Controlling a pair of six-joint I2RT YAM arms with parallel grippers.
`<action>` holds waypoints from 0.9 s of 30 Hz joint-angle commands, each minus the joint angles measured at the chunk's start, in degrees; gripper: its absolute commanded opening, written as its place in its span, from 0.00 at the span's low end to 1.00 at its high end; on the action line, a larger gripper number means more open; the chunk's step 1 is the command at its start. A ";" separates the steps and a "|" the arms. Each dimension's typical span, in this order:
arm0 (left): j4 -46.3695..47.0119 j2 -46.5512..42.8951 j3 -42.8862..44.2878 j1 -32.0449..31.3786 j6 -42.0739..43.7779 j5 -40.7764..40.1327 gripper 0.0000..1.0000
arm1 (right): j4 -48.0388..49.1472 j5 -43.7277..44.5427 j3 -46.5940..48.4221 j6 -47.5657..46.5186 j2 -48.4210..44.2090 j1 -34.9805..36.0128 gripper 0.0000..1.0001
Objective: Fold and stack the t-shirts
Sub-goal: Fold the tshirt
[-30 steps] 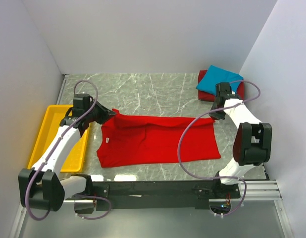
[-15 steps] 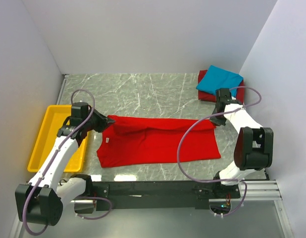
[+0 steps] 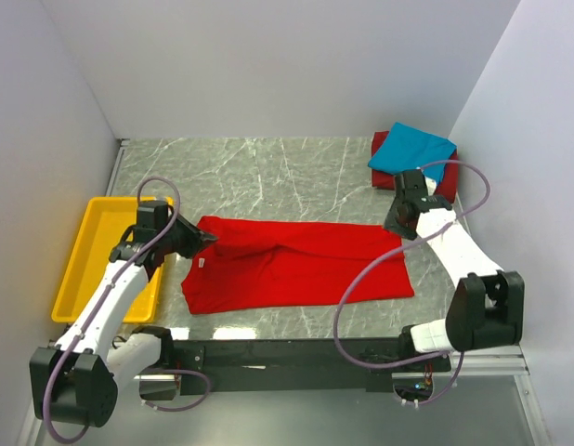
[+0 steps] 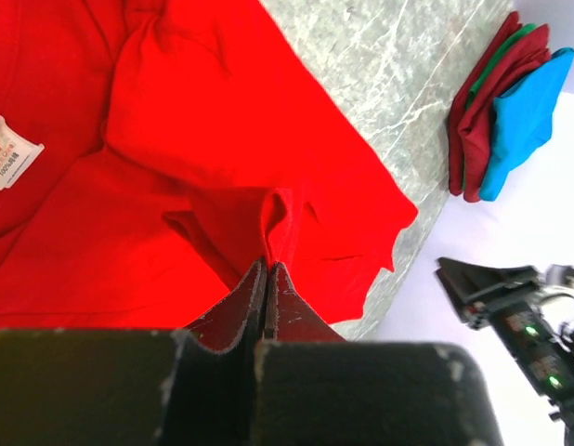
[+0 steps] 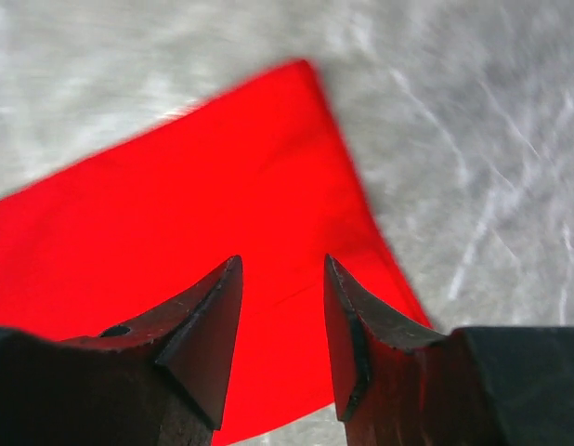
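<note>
Left wrist: my left fingers (image 4: 266, 283) are pinching the bright red cloth t-shirt (image 4: 222, 139); my right fingers (image 5: 282, 265) are hanging open over its opposite end.

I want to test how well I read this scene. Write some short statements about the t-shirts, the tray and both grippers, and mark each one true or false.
1. The left gripper is shut on a pinch of the bright red t-shirt. True.
2. The right gripper grips that shirt's corner. False: its jaws stand apart above the cloth with nothing between them.
3. The turquoise t-shirt lies folded on top of the dark red t-shirt at the far right of the table. True.
4. The yellow tray stands on the right side of the table. False: it stands on the left side, beside the left arm.
5. The bright red t-shirt is already on the stack. False: it lies spread across the middle of the table.
</note>
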 commanded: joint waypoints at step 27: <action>16.38 20.27 8.00 0.30 0.82 -2.71 0.00 | 9.78 -24.72 9.88 -9.07 13.84 13.95 0.42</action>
